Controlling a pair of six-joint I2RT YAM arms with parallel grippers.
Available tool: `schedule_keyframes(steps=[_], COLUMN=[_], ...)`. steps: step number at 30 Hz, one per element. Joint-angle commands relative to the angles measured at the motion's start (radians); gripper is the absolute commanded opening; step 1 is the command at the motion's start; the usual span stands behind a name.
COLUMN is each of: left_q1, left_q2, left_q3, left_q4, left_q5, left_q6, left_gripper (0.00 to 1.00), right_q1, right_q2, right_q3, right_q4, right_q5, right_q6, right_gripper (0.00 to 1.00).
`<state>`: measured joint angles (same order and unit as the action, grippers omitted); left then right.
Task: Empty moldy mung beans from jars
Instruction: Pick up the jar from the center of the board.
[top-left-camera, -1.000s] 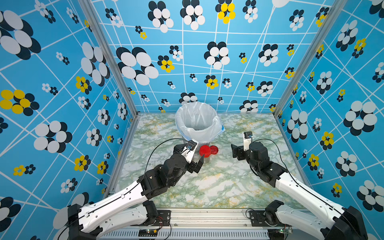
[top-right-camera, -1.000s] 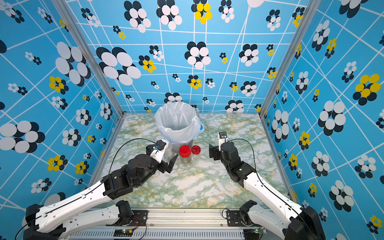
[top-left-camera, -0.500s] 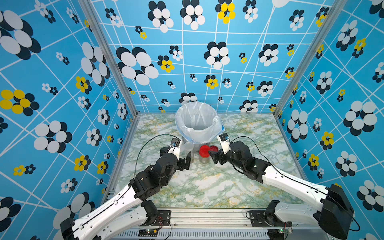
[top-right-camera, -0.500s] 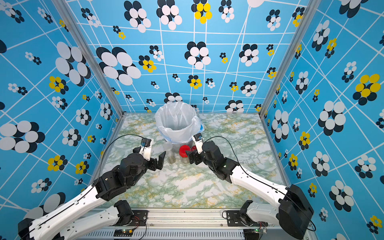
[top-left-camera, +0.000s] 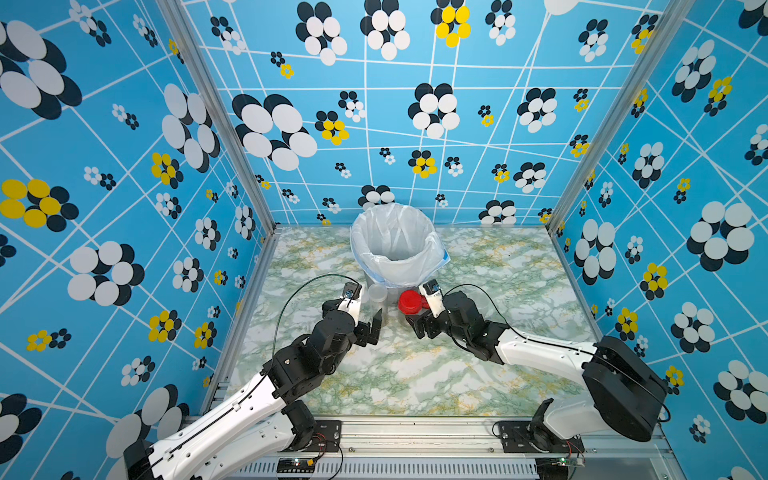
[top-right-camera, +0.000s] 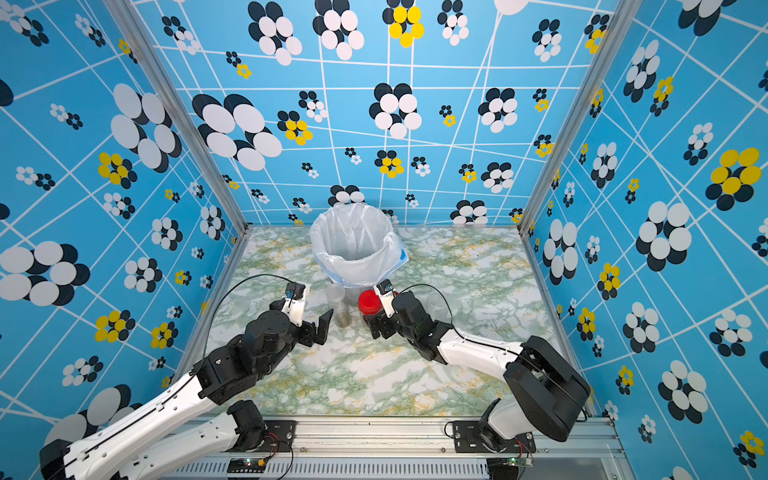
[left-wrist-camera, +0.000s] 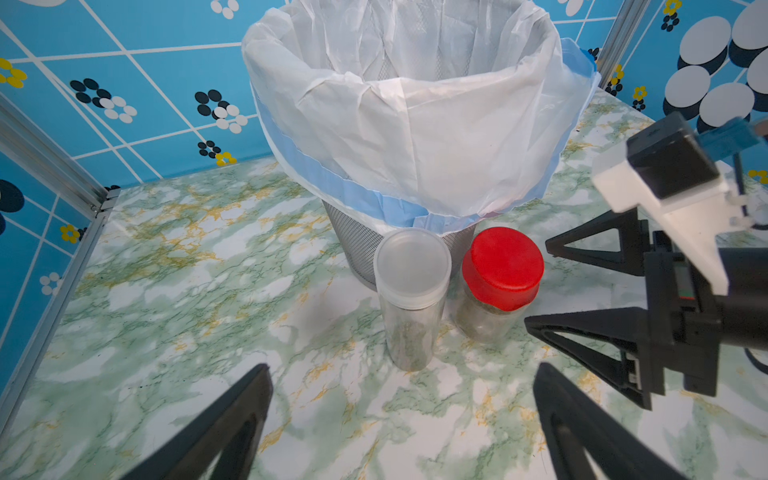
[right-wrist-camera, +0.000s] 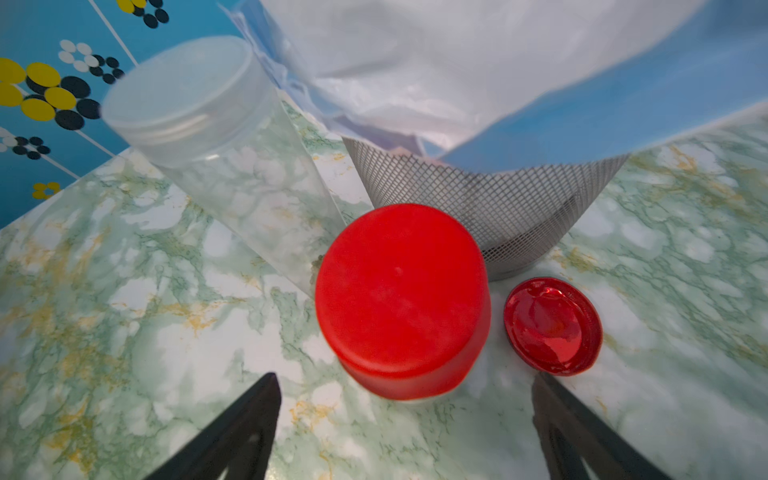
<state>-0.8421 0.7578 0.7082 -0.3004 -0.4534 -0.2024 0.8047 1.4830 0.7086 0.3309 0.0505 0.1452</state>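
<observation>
A slim jar with a clear whitish lid (left-wrist-camera: 411, 266) and a red-lidded jar (left-wrist-camera: 503, 266) stand side by side just in front of the bucket. Olive-brown mung beans (left-wrist-camera: 409, 345) show low in the slim jar. My left gripper (left-wrist-camera: 401, 368) is open and faces the slim jar (top-right-camera: 343, 311) from a short way off, holding nothing. My right gripper (right-wrist-camera: 405, 376) is open too. Its fingertips (left-wrist-camera: 536, 324) reach the side of the red-lidded jar (right-wrist-camera: 399, 291) without closing on it. A loose red lid (right-wrist-camera: 552, 326) lies upturned on the table beside that jar.
The mesh bucket (left-wrist-camera: 353, 245), lined with a white plastic bag (top-left-camera: 395, 249), stands at the back centre, right behind the jars. Patterned blue walls (top-left-camera: 124, 208) and metal posts close in three sides. The green marble tabletop (top-left-camera: 395, 374) spreads out toward the front.
My right arm has swung left from the right side up to the red-lidded jar, its jaws widening. My left arm drew back left from the jars, then held still.
</observation>
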Motion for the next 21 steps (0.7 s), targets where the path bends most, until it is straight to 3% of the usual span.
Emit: schedule_keyframes(steps=[1, 21], left_q1=[0.011, 0.072], left_q2=[-0.003, 0.016], left_q3=[-0.018, -0.027], left_q4=[0.041, 0.050], left_q5=[0.035, 0.111], left_q6=[-0.007, 0.010], left_gripper=[0.99, 0.99], right_q1=[0.008, 0.007], right_q2=[0.059, 0.225], right_q3=[0.035, 0.047], right_q4=[0.071, 0.334], right_q5=[0.019, 0.115], right_q6=[-0.016, 0.003], right_gripper=[0.96, 0.95])
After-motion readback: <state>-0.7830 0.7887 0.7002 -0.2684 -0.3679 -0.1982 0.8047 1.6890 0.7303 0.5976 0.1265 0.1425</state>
